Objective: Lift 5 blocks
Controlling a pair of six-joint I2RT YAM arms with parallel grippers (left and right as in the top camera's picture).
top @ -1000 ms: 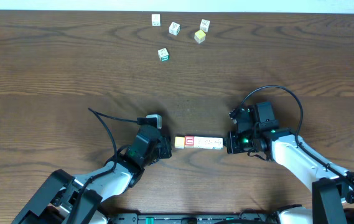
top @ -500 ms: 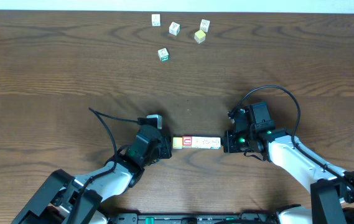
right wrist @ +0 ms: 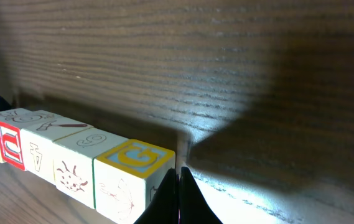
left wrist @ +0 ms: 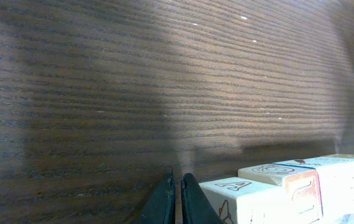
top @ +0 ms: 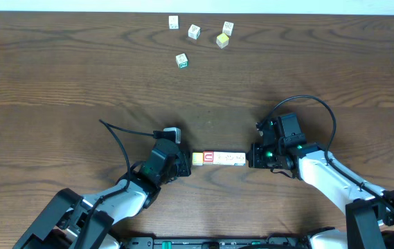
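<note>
Left gripper [top: 188,161] is found closed, with nothing held between its fingers [left wrist: 163,200]. The closed tips are set against the left end of a row of five blocks [top: 219,158]. The right gripper [top: 251,158] is likewise found closed and empty, and its tips are set against the right end of the same row. The row is thus bracketed end to end between the left gripper and the right gripper, at the near middle of the table [top: 79,90].

The blocks are lined up face to face in one straight line running left to right. A yellow-orange block [top: 197,158] is placed at the left end, and a red-bordered block [top: 208,158] is touching it on the right. Three whitish blocks [top: 231,158] complete the row towards the right. In the right wrist view, the end block [right wrist: 133,171] beside the closed tips is seen to carry a yellow-framed top face with a blue letter.

Whether the row is resting on the table or is raised clear of it cannot be told.

Near the far edge, well apart from the row, five loose cubes are noted. A green-bordered cube [top: 181,61] is placed nearest to the row. A pale yellow cube [top: 222,41] is located further right, and three white cubes [top: 194,31] are spread just beyond these two.
</note>
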